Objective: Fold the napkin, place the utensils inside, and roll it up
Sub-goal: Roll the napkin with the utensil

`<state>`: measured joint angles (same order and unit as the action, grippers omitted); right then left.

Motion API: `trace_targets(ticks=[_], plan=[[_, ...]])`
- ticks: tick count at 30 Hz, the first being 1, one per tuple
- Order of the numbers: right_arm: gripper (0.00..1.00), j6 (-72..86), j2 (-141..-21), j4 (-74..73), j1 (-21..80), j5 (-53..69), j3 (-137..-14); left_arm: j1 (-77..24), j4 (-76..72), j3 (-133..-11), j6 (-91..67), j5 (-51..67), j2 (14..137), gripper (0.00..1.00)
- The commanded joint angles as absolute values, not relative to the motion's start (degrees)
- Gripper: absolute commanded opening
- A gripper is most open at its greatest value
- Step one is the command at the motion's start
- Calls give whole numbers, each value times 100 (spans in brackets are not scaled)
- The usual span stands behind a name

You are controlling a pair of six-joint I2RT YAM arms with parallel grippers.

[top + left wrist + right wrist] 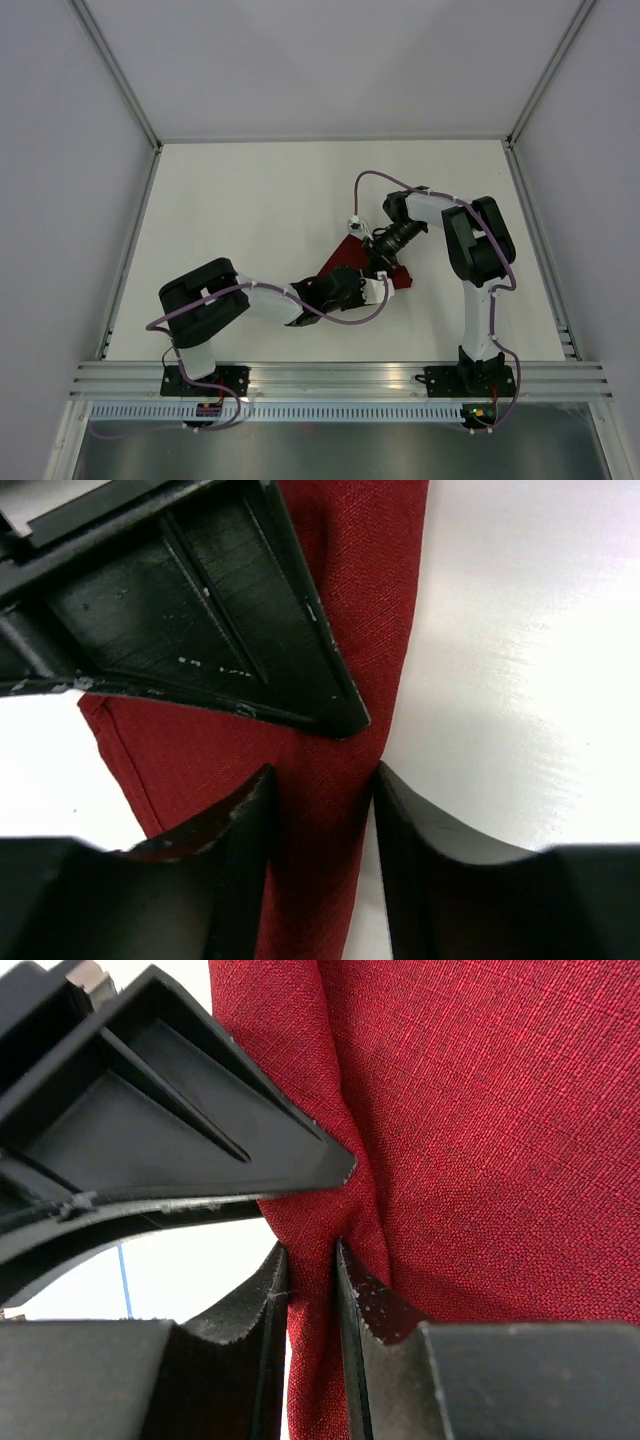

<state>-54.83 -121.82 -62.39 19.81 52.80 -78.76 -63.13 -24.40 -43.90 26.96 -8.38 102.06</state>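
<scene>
The dark red napkin (342, 256) lies folded into a narrow shape at the table's middle, mostly under both grippers. My left gripper (368, 284) reaches in from the lower left. In the left wrist view its jaws (322, 790) are closing around a thick rolled edge of the napkin (360, 600). My right gripper (385, 258) comes from the upper right. In the right wrist view (312, 1260) it pinches a raised fold of the napkin (480, 1110) tightly. Each wrist view shows the other gripper's black finger (200, 610) (170, 1110) close above.
The white table (250, 220) is walled by grey panels at the left, back and right. A metal rail (340, 378) runs along the near edge by the arm bases.
</scene>
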Motion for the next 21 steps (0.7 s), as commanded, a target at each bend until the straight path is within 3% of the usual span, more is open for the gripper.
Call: trace_targets(ticks=[1,6,11,21], plan=[[15,-5871,-12727,-5976,2030,4043,-7576,-6311,-2470,-4605,2620,-651,10388,47],[15,-5854,-12735,-5968,2013,4060,-7567,-6258,-2338,-4605,2277,-545,10468,34],[21,-5854,-12700,-5968,2021,4096,-7515,-6170,-2127,-4676,2031,-308,10582,5],[43,-5740,-12060,-5854,1952,4315,-7304,-5450,-1583,-4824,1530,1641,10652,2]])
